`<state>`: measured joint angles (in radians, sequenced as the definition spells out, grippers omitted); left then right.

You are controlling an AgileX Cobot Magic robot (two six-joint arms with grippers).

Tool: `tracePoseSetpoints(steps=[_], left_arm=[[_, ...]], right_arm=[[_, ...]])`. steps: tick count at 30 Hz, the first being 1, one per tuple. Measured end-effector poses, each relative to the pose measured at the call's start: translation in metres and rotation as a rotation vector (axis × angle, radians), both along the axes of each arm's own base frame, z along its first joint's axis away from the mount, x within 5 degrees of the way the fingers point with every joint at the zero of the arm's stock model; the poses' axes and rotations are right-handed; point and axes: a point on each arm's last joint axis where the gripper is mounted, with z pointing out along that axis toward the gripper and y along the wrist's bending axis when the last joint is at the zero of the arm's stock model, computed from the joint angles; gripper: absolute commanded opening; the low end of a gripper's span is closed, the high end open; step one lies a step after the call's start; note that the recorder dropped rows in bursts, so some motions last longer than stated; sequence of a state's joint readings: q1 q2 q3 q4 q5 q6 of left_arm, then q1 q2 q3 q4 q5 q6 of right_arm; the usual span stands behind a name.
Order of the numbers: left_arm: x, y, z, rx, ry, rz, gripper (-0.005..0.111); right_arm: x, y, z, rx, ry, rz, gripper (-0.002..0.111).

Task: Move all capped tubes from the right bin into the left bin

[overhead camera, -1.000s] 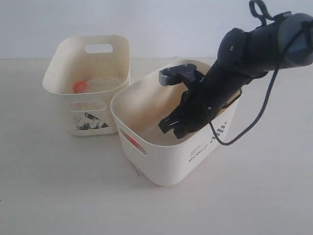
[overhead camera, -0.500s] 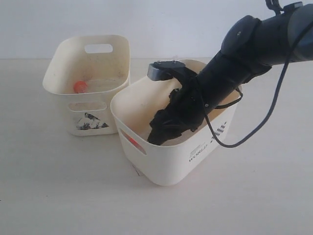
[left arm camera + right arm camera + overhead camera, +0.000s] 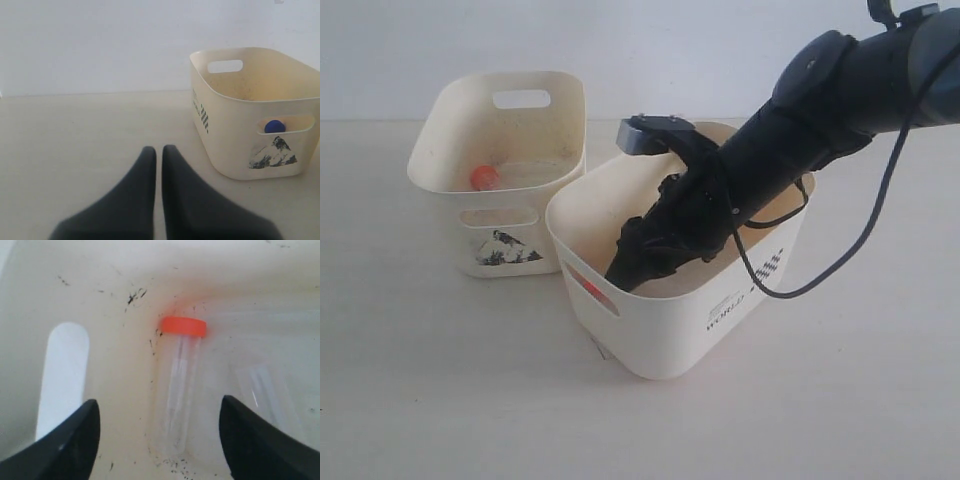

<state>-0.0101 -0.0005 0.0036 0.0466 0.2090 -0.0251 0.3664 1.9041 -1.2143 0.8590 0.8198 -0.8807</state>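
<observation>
My right gripper [image 3: 623, 272] reaches down inside the right bin [image 3: 665, 345], the wide one printed "WORLD". In the right wrist view it [image 3: 160, 407] stands open over a clear capped tube [image 3: 178, 385] with an orange cap [image 3: 183, 326], lying against the bin wall [image 3: 100, 280] between the fingers, untouched. The left bin [image 3: 495, 120] with the dark sticker holds an orange cap [image 3: 485, 178]. In the left wrist view a blue cap [image 3: 274, 126] shows through that bin's [image 3: 225, 97] slot. My left gripper [image 3: 159, 150] is shut and empty, above the table.
A second clear tube [image 3: 267, 390] lies beside the orange-capped one, its cap end out of sight. The bin's handle slot [image 3: 65, 370] is close to one finger. The two bins stand close together on a pale table [image 3: 440, 380]. A black cable [image 3: 860, 235] hangs from the right arm.
My right gripper has risen a little in the right bin and moved toward its front left corner, and its jaws have opened wide. The bins have not moved.
</observation>
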Motion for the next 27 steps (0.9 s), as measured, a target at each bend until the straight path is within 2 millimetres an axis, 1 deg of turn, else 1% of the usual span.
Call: tracePoseSetpoints(steps=[6, 10, 15, 21, 27], left_arm=[[0.000, 0.000, 0.000, 0.000, 0.000, 0.000, 0.004], [0.000, 0.000, 0.000, 0.000, 0.000, 0.000, 0.004], [0.000, 0.000, 0.000, 0.000, 0.000, 0.000, 0.004], [0.000, 0.000, 0.000, 0.000, 0.000, 0.000, 0.004], [0.000, 0.000, 0.000, 0.000, 0.000, 0.000, 0.004]], right_arm=[[-0.001, 0.002, -0.001, 0.003, -0.004, 0.023, 0.064], [-0.003, 0.009, -0.017, -0.011, 0.027, 0.054, 0.065], [0.000, 0.011, -0.031, -0.032, 0.031, 0.061, 0.075], [-0.001, 0.018, -0.049, -0.060, 0.045, 0.071, 0.074], [0.001, 0.018, -0.056, -0.107, 0.017, 0.056, 0.074]])
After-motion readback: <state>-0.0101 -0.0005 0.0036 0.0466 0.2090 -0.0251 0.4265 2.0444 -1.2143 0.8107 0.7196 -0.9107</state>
